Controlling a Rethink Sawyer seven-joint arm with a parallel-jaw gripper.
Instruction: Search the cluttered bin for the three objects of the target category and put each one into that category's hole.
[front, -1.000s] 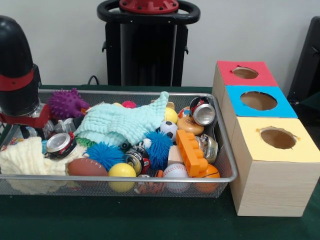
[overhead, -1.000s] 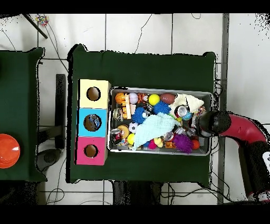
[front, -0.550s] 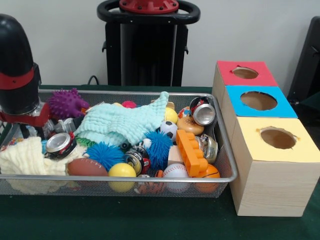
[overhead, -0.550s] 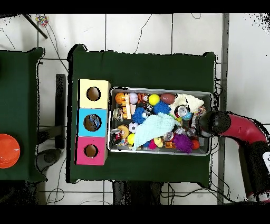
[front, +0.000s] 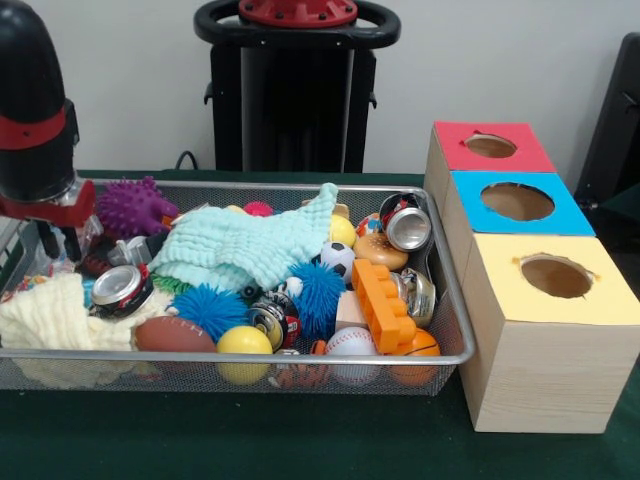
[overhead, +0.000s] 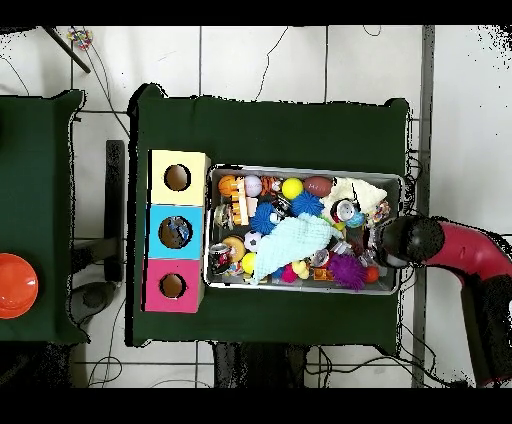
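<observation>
— Up a little since a second ago, isn't it? The arm's black wrist with the red band sat lower over the end of the wire bin (front: 455, 330); now it has lifted and slid slightly outward toward the rim.

— Agreed. The overhead view shows the same: the black wrist has shifted off the clutter toward the bin's end wall. Inside the bin, only a clear plastic bag by the claw has shifted.

— And the claw (front: 58, 240)? Spread or pinched?

— Cannot tell. Dark prongs show under the red flange, low against the end of the bin. The clear plastic bag hangs from them.

— What lies closest to it?

— Purple spiky ball (front: 131, 207) just beside it, toward the boxes. Just below it, a crushed can (front: 121, 289) on a cream cloth (front: 50, 318). A brown football (front: 174, 334) beyond that, against the front wall.

— Further off?

— Mint cloth (front: 250, 245) heaped across the middle, blue spiky balls (front: 208, 308) and a yellow ball (front: 244, 341) under its edge. Well apart from the claw, at the opposite end: another can (front: 407, 227), an orange block (front: 383, 304), a baseball (front: 351, 342).

— The holes?

— Three boxes just past that far end, touching in a row: red box (front: 490, 147), blue box (front: 517, 201), yellow box (front: 556, 276), each with a round hole on top.
</observation>
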